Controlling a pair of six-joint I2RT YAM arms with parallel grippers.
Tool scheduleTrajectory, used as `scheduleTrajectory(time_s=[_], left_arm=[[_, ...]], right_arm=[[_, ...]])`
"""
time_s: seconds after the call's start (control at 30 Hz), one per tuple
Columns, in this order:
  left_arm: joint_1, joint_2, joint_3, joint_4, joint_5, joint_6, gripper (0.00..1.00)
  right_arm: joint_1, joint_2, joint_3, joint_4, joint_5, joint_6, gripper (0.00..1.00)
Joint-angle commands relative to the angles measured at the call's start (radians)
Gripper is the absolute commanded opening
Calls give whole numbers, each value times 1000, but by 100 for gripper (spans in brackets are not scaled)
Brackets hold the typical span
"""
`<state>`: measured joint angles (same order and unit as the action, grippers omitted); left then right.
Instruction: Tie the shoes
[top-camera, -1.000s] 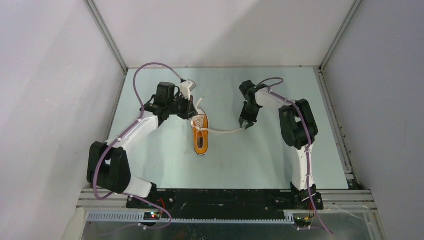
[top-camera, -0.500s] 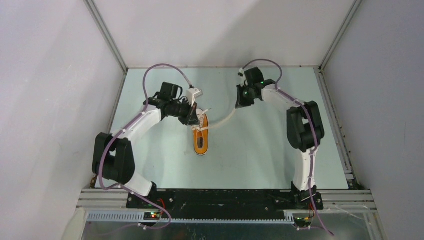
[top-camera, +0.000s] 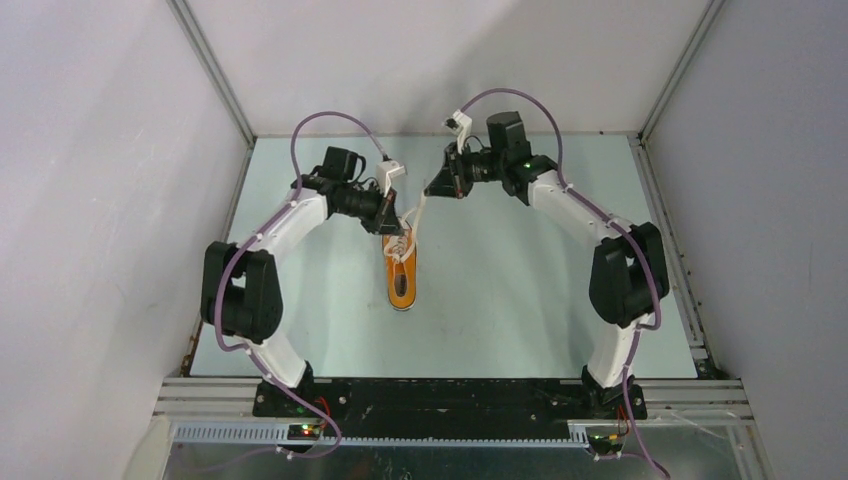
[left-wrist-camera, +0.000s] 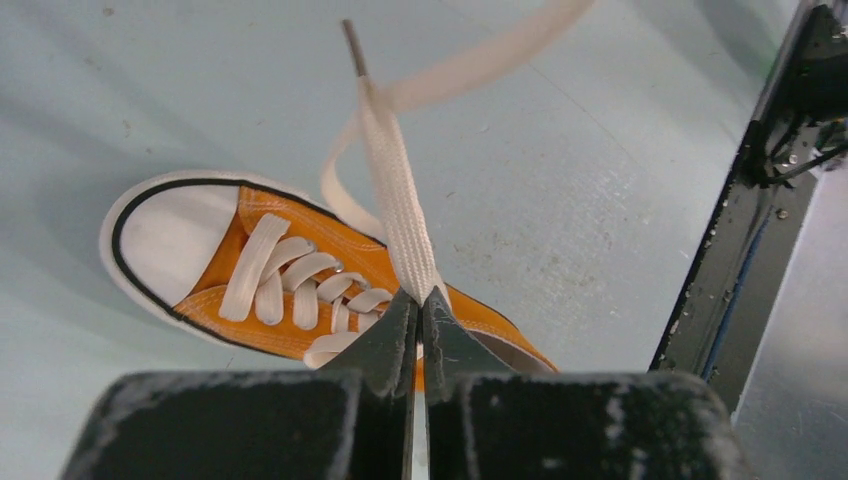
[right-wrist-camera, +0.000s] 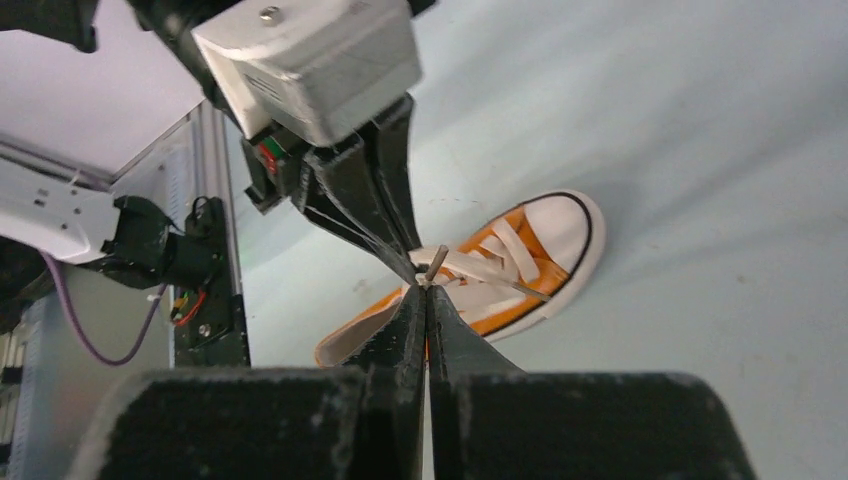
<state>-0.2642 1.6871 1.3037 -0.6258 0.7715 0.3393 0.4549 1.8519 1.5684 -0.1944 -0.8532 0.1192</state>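
Note:
The orange sneaker (top-camera: 402, 285) lies mid-table with its white toe cap toward the far wall. It also shows in the left wrist view (left-wrist-camera: 215, 275) and the right wrist view (right-wrist-camera: 500, 268). My left gripper (top-camera: 396, 224) hovers just above the laced front, shut on a white lace (left-wrist-camera: 400, 210) that rises to its aglet. My right gripper (top-camera: 431, 190) is beyond the toe, shut on the other white lace (top-camera: 418, 212) near its tip (right-wrist-camera: 436, 262). The two grippers' tips are well apart, and the laces cross between them.
Grey walls and aluminium frame rails (top-camera: 215, 80) enclose the pale green table (top-camera: 520, 300). The black base rail (top-camera: 450, 395) runs along the near edge. Purple cables (top-camera: 330, 120) loop above both arms.
My right gripper has swung from right of the shoe to the far side above the toe, carrying its lace up and left. My left gripper has shifted slightly right over the laces.

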Motion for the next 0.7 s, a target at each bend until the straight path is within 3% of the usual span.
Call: scheduleTrajectory(time_s=[0.0, 0.13, 0.37, 0.67], left_arm=[[4, 32, 39, 17, 110, 12, 4], [8, 86, 56, -7, 128, 20, 5], [20, 49, -32, 212, 14, -80, 5], [25, 8, -67, 300, 44, -15, 9]], right_arm=[[17, 47, 90, 58, -99, -6, 0], [36, 95, 167, 17, -136, 3, 0], [38, 182, 278, -71, -198, 38, 0], [35, 233, 314, -97, -223, 73, 0]])
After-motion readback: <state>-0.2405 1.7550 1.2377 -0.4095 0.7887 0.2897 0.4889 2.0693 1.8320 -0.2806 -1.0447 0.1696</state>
